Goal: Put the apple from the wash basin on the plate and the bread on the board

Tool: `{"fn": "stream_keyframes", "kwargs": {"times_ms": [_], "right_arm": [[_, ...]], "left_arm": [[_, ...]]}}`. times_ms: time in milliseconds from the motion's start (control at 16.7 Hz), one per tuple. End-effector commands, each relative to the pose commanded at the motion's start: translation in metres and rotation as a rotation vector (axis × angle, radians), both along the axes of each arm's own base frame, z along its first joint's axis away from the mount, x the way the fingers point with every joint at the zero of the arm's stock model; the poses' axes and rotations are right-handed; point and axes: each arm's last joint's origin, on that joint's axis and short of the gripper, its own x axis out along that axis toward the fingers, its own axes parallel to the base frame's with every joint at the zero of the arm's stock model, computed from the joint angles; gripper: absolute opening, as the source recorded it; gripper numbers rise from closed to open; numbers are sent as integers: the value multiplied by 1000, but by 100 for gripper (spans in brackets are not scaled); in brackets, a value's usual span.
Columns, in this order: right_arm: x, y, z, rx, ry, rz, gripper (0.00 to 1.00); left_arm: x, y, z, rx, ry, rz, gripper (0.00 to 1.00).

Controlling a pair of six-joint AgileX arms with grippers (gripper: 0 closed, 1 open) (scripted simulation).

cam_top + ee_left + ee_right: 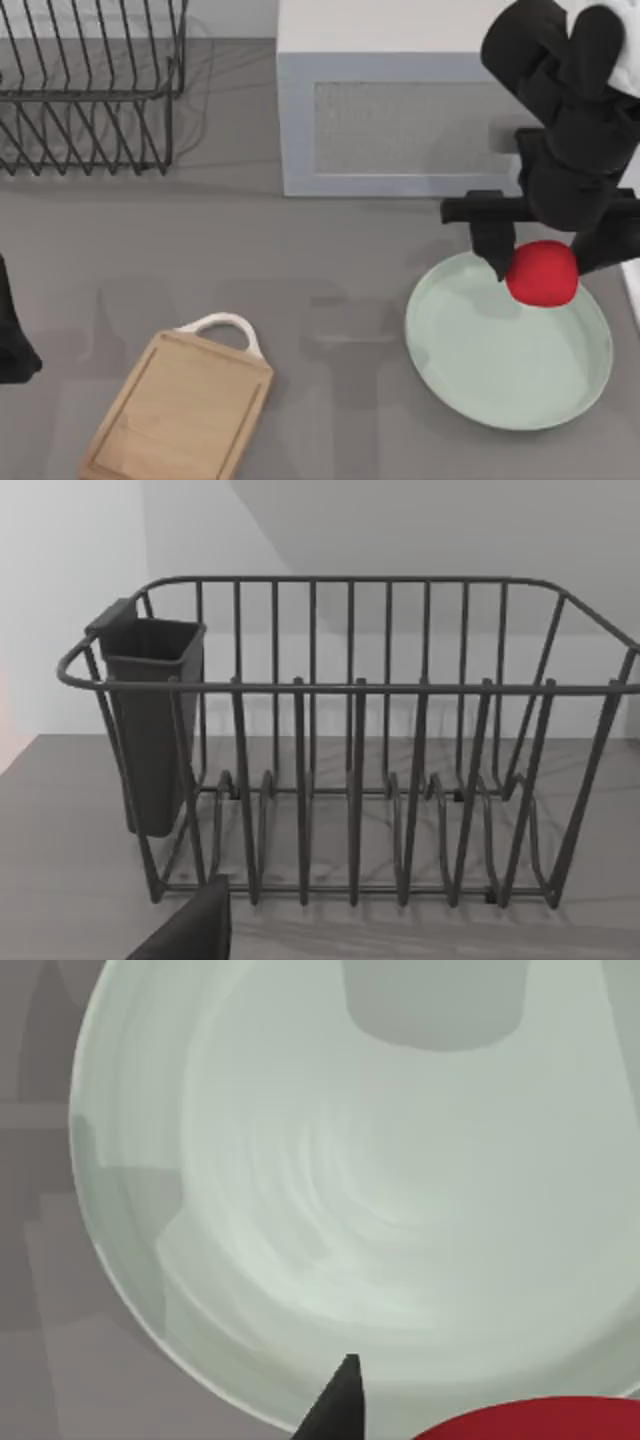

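Note:
The red apple [542, 272] hangs over the far edge of the pale green plate [500, 370], with my right gripper [548, 262] shut on it, a finger on each side. In the right wrist view the plate [380, 1180] lies below, the apple [530, 1422] shows at the frame's edge, and one dark fingertip [338, 1400] points down beside it. The wooden board [175, 410] with its white loop handle lies at the front left. A white and grey box like a microwave stands at the back middle. The bread is out of view. My left arm [12, 330] stays parked at the left edge.
A dark wire dish rack [90, 90] stands at the back left; the left wrist view shows the rack [350, 740] with a dark cup holder [150, 720] on its side. Bare grey tabletop lies between board and plate.

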Motion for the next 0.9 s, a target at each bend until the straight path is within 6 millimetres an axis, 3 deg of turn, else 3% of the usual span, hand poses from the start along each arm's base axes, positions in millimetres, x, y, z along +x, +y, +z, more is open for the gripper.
{"fn": "stream_keyframes", "kwargs": {"times_ms": [720, 900], "right_arm": [[0, 0, 0, 0, 0, 0, 98], [0, 0, 0, 0, 0, 0, 100]], "left_arm": [[0, 0, 0, 0, 0, 0, 100], [0, 0, 0, 0, 0, 0, 100]]}}
